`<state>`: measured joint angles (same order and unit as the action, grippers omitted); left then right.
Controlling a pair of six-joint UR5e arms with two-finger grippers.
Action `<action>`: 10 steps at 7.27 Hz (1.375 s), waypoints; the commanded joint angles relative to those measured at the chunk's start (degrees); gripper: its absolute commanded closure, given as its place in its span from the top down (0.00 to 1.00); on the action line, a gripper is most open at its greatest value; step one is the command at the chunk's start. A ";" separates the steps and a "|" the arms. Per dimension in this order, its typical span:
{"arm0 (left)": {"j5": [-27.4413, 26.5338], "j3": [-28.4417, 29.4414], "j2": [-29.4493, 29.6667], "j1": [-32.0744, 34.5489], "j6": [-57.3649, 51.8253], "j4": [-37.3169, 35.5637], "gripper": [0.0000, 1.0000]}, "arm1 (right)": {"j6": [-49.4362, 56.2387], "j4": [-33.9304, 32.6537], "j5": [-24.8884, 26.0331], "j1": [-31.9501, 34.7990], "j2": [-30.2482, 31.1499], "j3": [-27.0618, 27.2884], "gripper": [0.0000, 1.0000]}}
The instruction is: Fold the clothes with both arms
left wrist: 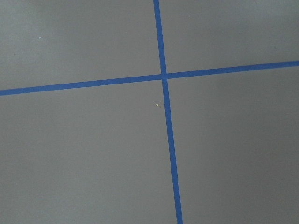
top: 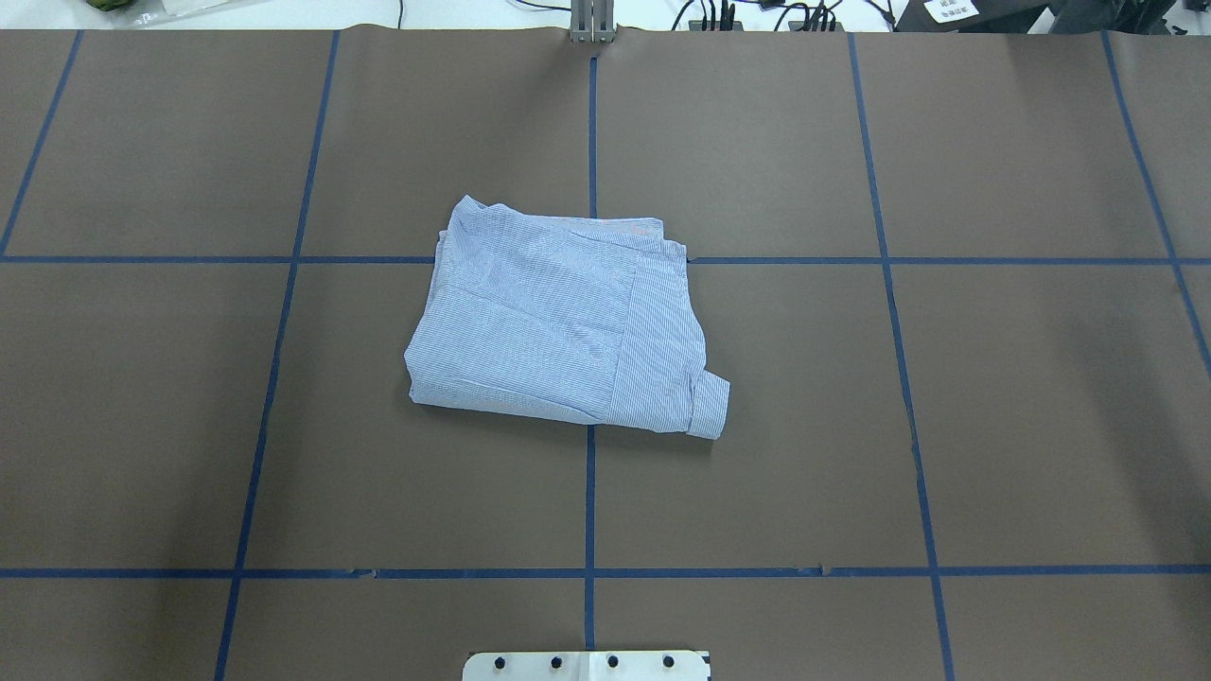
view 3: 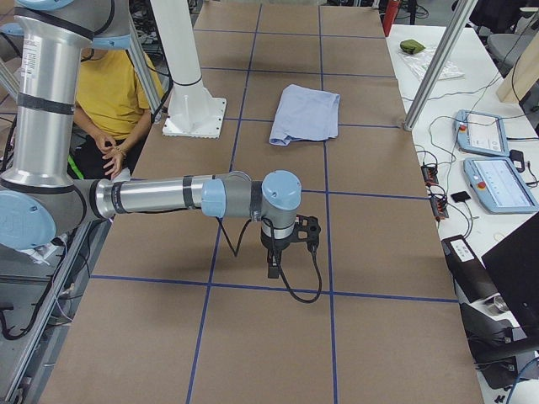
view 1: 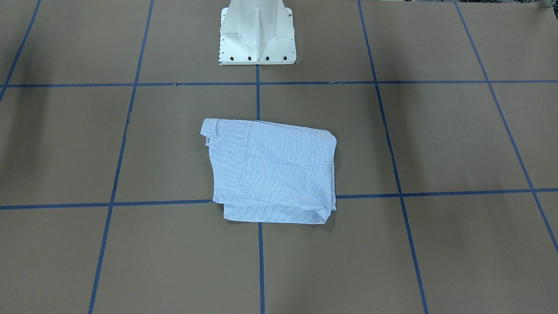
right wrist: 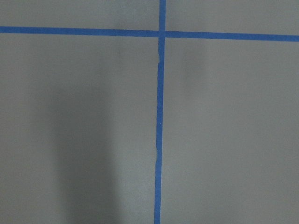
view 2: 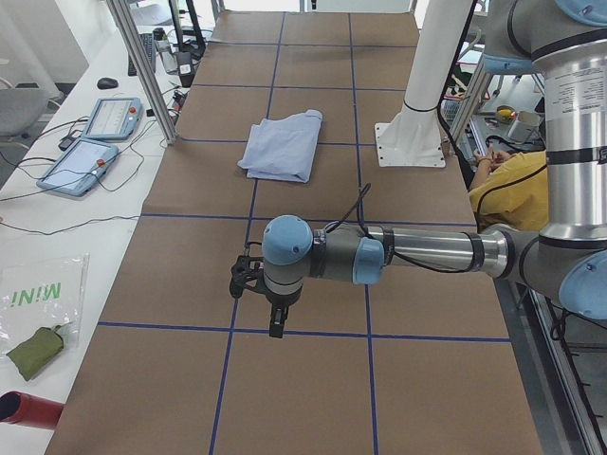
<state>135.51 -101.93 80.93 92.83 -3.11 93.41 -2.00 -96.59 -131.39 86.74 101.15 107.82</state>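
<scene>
The light blue-and-white striped shirt point(view 1: 272, 170) lies folded into a compact rectangle at the middle of the table; it also shows in the overhead view point(top: 568, 326) and small in both side views point(view 2: 282, 145) point(view 3: 306, 113). A cuff sticks out at one corner point(top: 710, 407). No gripper touches it. My left gripper point(view 2: 275, 327) hangs above bare table far from the shirt, seen only in the exterior left view. My right gripper point(view 3: 274, 269) hangs likewise, seen only in the exterior right view. I cannot tell whether either is open or shut. Both wrist views show only table.
The brown table point(top: 946, 378) carries a grid of blue tape lines point(top: 589, 501). The white pedestal base point(view 1: 257, 32) stands at the robot's edge. A person in yellow point(view 3: 109, 93) sits beside it. Tablets and cables point(view 3: 497, 168) lie on a side bench beyond posts.
</scene>
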 commanded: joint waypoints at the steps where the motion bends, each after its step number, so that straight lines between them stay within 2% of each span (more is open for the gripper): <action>1: 0.02 0.15 -0.07 0.07 0.12 0.02 1.00 | -0.11 0.00 -0.09 0.01 0.01 -0.16 1.00; 10: 0.10 1.03 0.02 -0.10 0.21 0.10 1.00 | -0.19 0.00 -0.10 0.01 0.01 -0.16 1.00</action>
<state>135.61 -101.18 80.95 92.75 -2.91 93.50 -2.16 -96.63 -131.48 86.75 101.16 107.67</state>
